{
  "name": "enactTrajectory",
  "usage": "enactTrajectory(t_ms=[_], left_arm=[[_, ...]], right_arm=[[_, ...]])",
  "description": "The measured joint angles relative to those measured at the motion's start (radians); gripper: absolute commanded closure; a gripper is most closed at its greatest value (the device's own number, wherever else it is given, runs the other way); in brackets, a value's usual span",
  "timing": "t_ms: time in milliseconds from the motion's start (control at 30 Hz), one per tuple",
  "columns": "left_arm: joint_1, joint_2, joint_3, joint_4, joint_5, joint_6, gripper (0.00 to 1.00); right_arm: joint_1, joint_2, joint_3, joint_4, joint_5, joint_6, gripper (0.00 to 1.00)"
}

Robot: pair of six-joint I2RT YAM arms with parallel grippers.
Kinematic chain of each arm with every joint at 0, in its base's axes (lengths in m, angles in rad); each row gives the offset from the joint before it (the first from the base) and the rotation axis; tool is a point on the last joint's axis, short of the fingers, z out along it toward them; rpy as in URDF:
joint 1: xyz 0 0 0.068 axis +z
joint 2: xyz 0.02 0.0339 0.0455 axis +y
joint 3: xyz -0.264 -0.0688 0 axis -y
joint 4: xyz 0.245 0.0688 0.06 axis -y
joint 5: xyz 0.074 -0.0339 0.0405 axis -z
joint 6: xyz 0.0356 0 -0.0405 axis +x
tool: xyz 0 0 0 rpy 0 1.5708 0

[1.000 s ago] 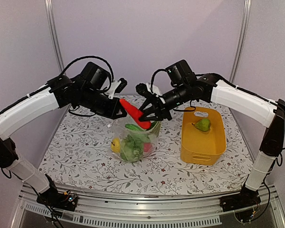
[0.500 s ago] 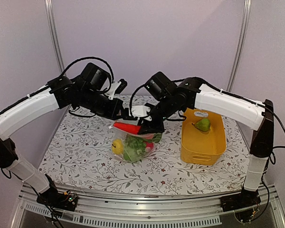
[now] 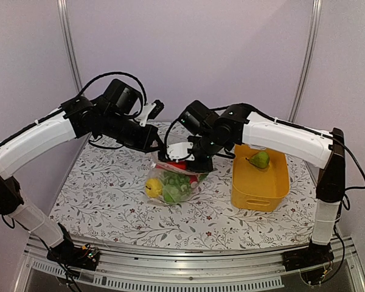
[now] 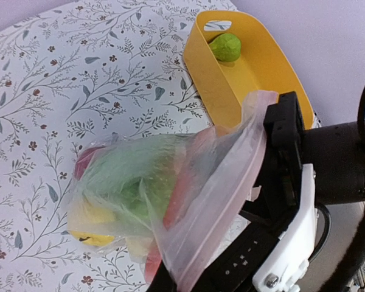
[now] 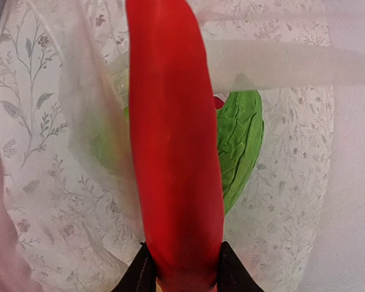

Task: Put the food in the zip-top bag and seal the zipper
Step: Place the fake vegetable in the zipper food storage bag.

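Left gripper is pinched together on the mouth edge of the clear crinkly plastic zip-top bag. It lifts that rim so the opening faces up and gapes. The bag sits just beside the yellow plastic basket, on its left-arm side, on the floral-print table. Right gripper is clamped on one end of the long red-orange plastic carrot, free end pointing down into the mouth. The end grip looks chosen to feed it lengthwise through a narrow slot. The right wrist view shows film on both sides of the carrot, so I'd call it partly inside, with a green leafy piece under it. A round yellow plastic piece and other green and red bits are already bagged, the yellow one on the side away from the basket. The green plastic pear is alone inside the basket, toward its far end, probably the last item. The zipper is not pressed yet; I can't make out the strip itself. Risk: thin film snagging the fingers on release.
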Motion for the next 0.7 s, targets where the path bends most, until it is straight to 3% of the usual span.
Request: enactTrajectory(t_ms=[300, 467, 700], left_arm=[[0.000, 0.027, 0.023, 0.003, 0.056, 0.000, 0.97], [0.001, 0.026, 0.022, 0.017, 0.067, 0.000, 0.97], [0.005, 0.024, 0.007, 0.038, 0.067, 0.000, 0.97]], right_arm=[[0.061, 0.000, 0.000, -0.016, 0.003, -0.089, 0.36], [0.072, -0.003, 0.000, -0.016, -0.004, -0.107, 0.30], [0.072, -0.089, -0.003, 0.026, -0.045, -0.118, 0.34]])
